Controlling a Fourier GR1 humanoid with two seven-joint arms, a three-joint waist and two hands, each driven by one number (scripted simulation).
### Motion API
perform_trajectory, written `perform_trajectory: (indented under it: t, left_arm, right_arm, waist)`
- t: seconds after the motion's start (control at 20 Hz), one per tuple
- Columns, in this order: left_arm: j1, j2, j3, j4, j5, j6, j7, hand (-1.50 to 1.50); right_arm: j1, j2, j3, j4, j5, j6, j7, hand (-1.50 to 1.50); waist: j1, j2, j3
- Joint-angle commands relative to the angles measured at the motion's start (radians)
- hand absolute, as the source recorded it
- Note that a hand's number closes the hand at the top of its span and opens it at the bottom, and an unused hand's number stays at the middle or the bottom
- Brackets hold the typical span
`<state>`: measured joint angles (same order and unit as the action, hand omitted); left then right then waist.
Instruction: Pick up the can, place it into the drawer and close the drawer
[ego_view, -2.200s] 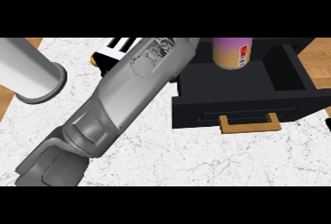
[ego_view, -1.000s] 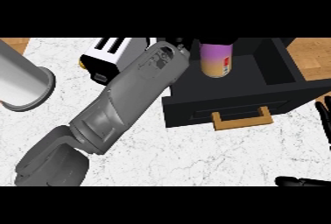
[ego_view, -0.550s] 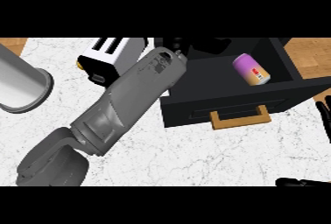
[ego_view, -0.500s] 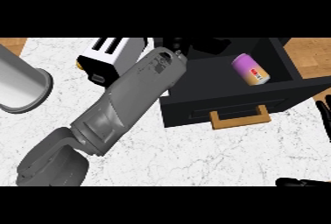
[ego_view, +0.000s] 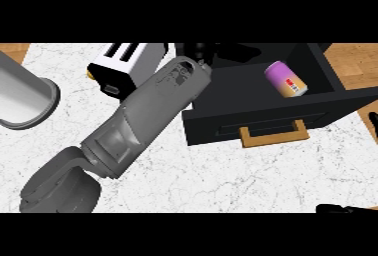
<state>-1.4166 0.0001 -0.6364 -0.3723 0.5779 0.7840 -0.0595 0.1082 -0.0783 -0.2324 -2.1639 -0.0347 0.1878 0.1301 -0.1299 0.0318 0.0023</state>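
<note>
1. The surface (ego_view: 244, 175) is white marble with thin grey veins; strips of wood show past its upper corners.
2. The left forearm (ego_view: 144, 117) is a grey, blocky shell with panel lines. It runs aslant from the lower left up to the drawer's rear left corner.
3. The drawer (ego_view: 221, 105) is a black, matte, box-shaped tray, pulled open. Its flat front has a square wooden handle (ego_view: 273, 136) that juts toward the viewer.
4. A grey metal cylinder (ego_view: 22, 100) with a dark round rim stands at the left edge, well apart from the drawer.
5. A toaster (ego_view: 129, 62), white and boxy with two dark slots on top, sits behind the forearm, just left of the drawer.
6. The can (ego_view: 286, 79) lies on its side inside the drawer, toward its right wall. It is a short tube with a purple body, a pale label with red marks and a silvery end.
7. The left hand (ego_view: 198, 49) is black and shows dimly against the dark drawer back, apart from the can. I cannot tell how its fingers are set.
8. The right hand (ego_view: 347, 209) shows only as black fingertips at the lower right edge; whether its fingers are spread or curled cannot be told.
</note>
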Motion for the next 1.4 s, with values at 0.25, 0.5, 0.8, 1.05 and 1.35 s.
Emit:
perform_trajectory:
  t: [0.25,0.5,0.8,1.05,1.35]
  left_arm:
    - [-0.004,0.0,0.036,0.004,0.076,-0.014,-0.044,-1.5]
    - [-0.025,0.0,0.056,-0.019,0.117,-0.001,-0.076,-1.5]
    - [-0.016,0.0,0.027,-0.052,0.136,0.06,-0.093,-1.5]
    - [-0.026,0.0,0.026,-0.054,0.138,0.054,-0.066,-1.5]
    - [0.016,0.032,0.036,-0.109,0.101,0.026,-0.054,-1.5]
  right_arm:
    - [-0.074,-0.108,0.013,-0.067,0.179,0.006,-0.035,-1.5]
    - [-0.077,-0.108,0.112,-0.066,0.347,-0.008,-0.068,-1.5]
    - [-0.095,-0.16,0.191,-0.028,0.581,-0.028,-0.097,-1.5]
    - [-0.148,-0.2,0.247,0.115,0.78,-0.076,-0.131,-1.5]
    - [-0.201,-0.179,0.349,0.272,0.977,-0.13,-0.095,-1.5]
  waist:
    - [0.019,0.003,-0.002]
    - [0.04,-0.004,-0.002]
    - [0.058,-0.011,-0.001]
    - [0.091,-0.016,-0.001]
    - [0.141,-0.031,-0.003]
